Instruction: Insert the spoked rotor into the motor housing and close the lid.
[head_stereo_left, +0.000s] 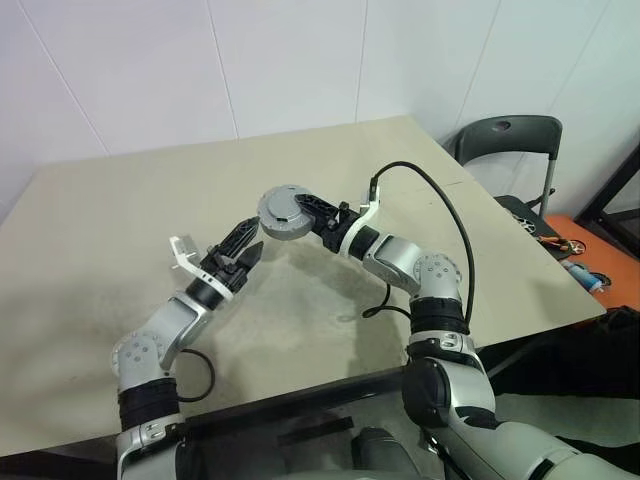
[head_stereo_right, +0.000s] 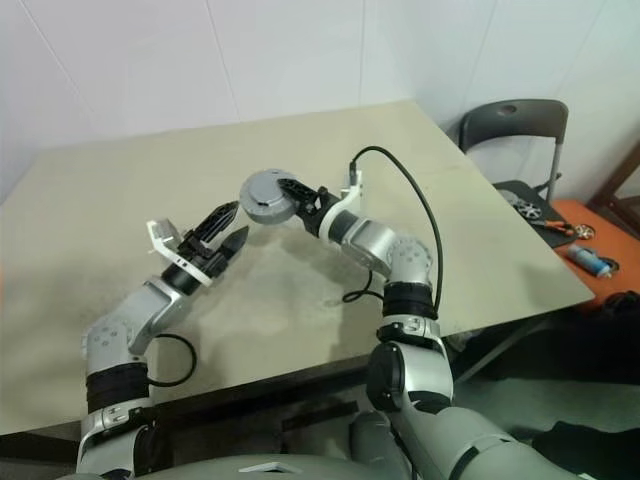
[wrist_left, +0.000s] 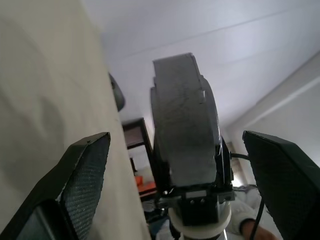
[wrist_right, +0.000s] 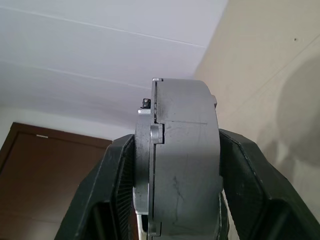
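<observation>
Both arms reach out over the beige worktop. On the left, the left pincer stands wide with nothing between its black fingers, tips aimed at the round grey part held up just beside them. That part is the motor housing, a thick grey metal disc carried in the air above the worktop, touching nothing below it. Seen edge-on, it shows a scuffed, dull silver rim with a seam running round it and a thinner plate sitting flush on one face, like a lid closed onto it. Next, the right pincer clamps the motor housing across its two flat faces. Off to the right, past the worktop's corner, stands a dark chair.
</observation>
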